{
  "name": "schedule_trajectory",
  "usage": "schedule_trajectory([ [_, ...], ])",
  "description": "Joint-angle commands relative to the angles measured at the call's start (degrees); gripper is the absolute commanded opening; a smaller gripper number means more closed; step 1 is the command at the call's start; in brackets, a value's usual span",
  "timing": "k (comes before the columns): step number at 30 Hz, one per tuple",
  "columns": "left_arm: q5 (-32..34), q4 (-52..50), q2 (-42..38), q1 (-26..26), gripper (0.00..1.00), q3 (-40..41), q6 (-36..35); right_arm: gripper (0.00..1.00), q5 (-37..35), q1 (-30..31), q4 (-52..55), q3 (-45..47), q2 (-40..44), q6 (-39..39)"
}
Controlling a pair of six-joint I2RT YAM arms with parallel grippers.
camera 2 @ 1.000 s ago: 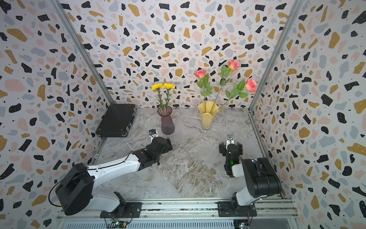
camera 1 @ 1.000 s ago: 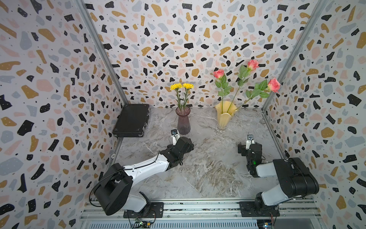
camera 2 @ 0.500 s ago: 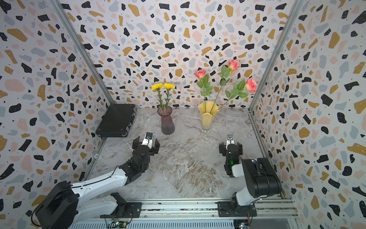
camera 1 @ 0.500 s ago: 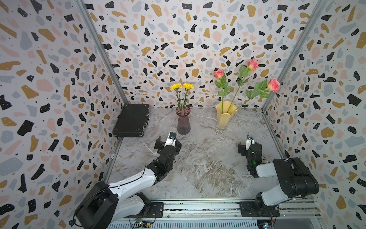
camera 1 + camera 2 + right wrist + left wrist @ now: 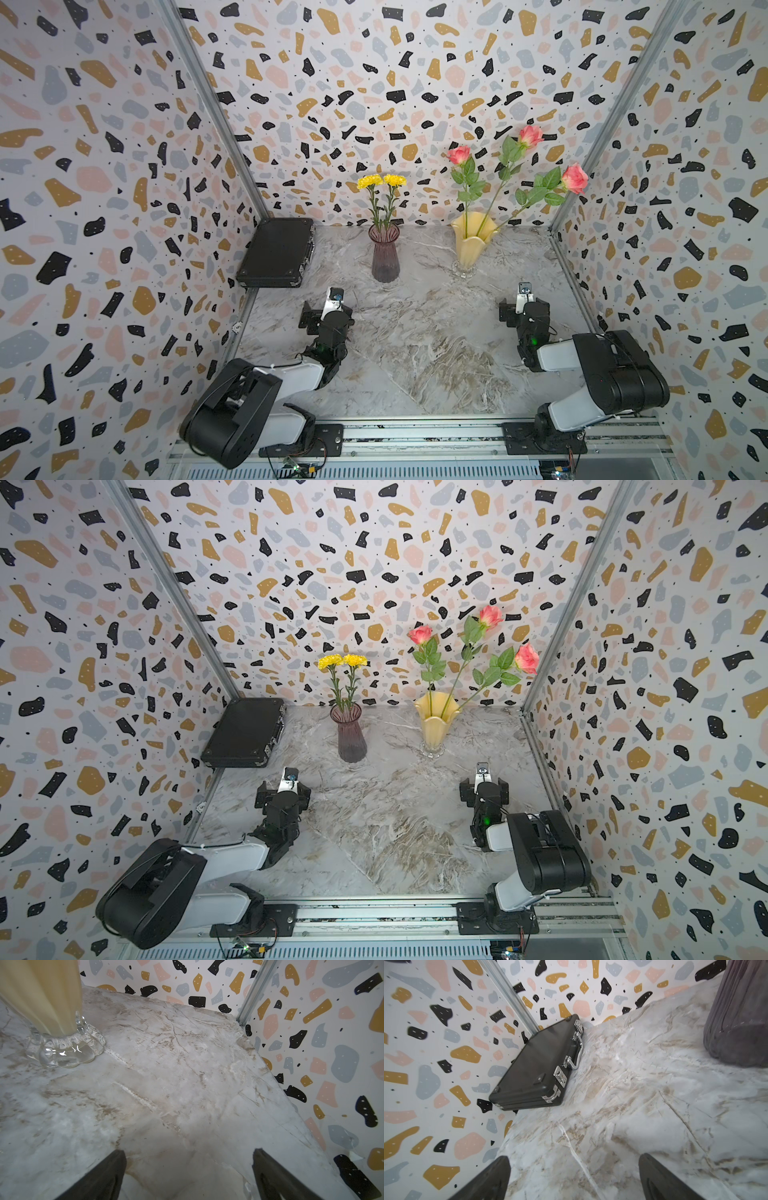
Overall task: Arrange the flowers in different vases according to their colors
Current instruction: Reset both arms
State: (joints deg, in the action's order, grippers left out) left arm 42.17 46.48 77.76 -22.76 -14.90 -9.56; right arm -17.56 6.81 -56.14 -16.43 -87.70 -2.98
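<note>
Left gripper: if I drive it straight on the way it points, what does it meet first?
Probably the marble table, since the left gripper looks tilted downward. Its line runs through the gap between the black case and the purple vase, touching neither; depth is uncertain.

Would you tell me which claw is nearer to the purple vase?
Left. The left claw is in front and to the left of the purple vase; the right claw is farther off, over by the yellow vase.

Both top views high over the same whole scene; wrist views low (near tabletop (image 5: 633,1105)) toward back corners.
</note>
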Motion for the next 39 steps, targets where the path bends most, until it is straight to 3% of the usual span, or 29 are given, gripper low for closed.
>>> schedule_trajectory([
  [1, -6.04, 10.19, 2.77, 4.36, 0.99, -0.34, 2.71, 1.0, -0.1, -0.2, -0.81, -0.95, 0.6, 0.34],
  [3, -10.33, -1.52, 0.08, 7.17, 0.99, -3.5, 6.61, 1.0, -0.02, -0.18, -0.78, -0.98, 0.6, 0.35],
  [4, -15.55, -4.13, 0.43, 10.01, 0.99, -4.8, 7.94, 1.0, -0.1, -0.2, -0.8, -1.02, 0.64, 0.33],
  [7, -26.59, 0.82, 3.39, 15.74, 0.99, -3.24, 10.17, 1.0, -0.09, -0.22, -0.73, -1.06, 0.62, 0.35],
  [8, -26.78, 3.77, 4.2, 15.82, 0.99, -2.48, 9.99, 1.0, -0.02, -0.21, -0.71, -1.06, 0.6, 0.33],
  [10, -27.56, -1.09, 2.72, 15.82, 0.99, -3.7, 9.95, 1.0, -0.1, -0.14, -0.68, -1.06, 0.6, 0.34],
  [18, -28.64, -0.69, 2.9, 15.82, 0.99, -3.57, 9.39, 1.0, -0.04, -0.22, -0.72, -0.98, 0.6, 0.3],
  [24, -34.96, -0.3, 2.92, 15.82, 0.99, -3.46, 6.8, 1.0, -0.05, -0.17, -0.81, -0.98, 0.67, 0.33],
  [39, -34.09, -0.68, 2.88, 15.82, 1.0, -3.69, 7.19, 1.0, -0.05, -0.21, -0.85, -0.98, 0.6, 0.28],
])
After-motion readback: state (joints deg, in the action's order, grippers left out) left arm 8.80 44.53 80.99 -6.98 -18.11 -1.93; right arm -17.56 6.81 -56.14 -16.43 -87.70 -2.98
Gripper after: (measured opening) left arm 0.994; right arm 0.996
